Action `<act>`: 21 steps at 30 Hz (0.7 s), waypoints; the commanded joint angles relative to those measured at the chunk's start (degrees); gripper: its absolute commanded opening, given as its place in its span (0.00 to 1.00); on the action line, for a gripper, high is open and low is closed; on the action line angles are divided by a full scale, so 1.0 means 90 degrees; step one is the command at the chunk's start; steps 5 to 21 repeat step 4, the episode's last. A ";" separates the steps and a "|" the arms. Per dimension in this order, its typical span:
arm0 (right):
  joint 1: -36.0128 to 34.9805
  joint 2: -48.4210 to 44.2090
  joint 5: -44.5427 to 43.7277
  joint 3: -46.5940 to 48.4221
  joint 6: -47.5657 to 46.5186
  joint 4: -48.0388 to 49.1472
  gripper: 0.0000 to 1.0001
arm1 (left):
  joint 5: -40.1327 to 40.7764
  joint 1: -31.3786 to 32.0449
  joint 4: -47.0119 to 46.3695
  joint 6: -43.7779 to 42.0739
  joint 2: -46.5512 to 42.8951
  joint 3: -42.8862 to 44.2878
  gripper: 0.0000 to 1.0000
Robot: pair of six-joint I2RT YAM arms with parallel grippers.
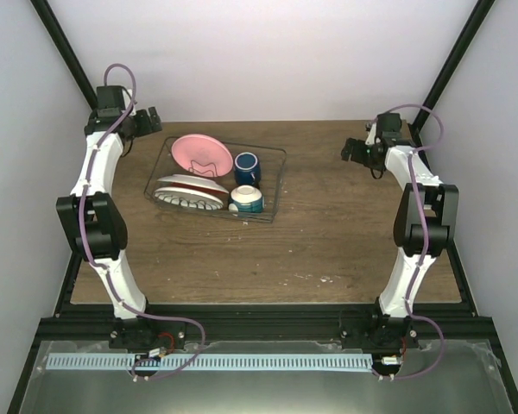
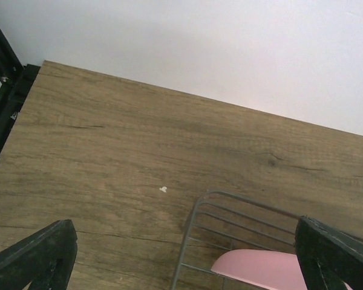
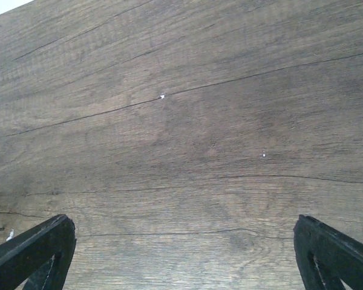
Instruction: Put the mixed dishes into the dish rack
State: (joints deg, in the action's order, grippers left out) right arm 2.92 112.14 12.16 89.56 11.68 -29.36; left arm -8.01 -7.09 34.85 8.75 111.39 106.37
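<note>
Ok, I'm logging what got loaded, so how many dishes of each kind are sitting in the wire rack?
Plates: 3 - pink plate, red-edged plate, striped plate
Mugs: 1 - dark blue mug
Bowls: 1 - small bowl
Total: 5, all inside the dish rack

Dark wood-grain table (image 1: 328, 250), plain white walls (image 1: 268, 60) behind, black frame posts (image 1: 60, 39) in the corners, even light.

I log a dark wood-grain counter (image 1: 328, 250), several small white specks (image 2: 163, 189) on it, plain white wall (image 1: 268, 52) behind, black frame post (image 1: 65, 43) at far left corner
</note>
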 commanded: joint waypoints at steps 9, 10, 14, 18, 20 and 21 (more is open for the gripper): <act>0.0008 0.0090 -0.0102 0.0387 0.0080 -0.0040 1.00 | 0.0117 -0.0003 -0.0313 -0.0221 -0.0199 -0.0031 1.00; 0.0008 0.0090 -0.0102 0.0387 0.0080 -0.0040 1.00 | 0.0117 -0.0003 -0.0313 -0.0221 -0.0199 -0.0031 1.00; 0.0008 0.0090 -0.0102 0.0387 0.0080 -0.0040 1.00 | 0.0117 -0.0003 -0.0313 -0.0221 -0.0199 -0.0031 1.00; 0.0008 0.0090 -0.0102 0.0387 0.0080 -0.0040 1.00 | 0.0117 -0.0003 -0.0313 -0.0221 -0.0199 -0.0031 1.00; 0.0008 0.0090 -0.0102 0.0387 0.0080 -0.0040 1.00 | 0.0117 -0.0003 -0.0313 -0.0221 -0.0199 -0.0031 1.00; 0.0008 0.0090 -0.0102 0.0387 0.0080 -0.0040 1.00 | 0.0117 -0.0003 -0.0313 -0.0221 -0.0199 -0.0031 1.00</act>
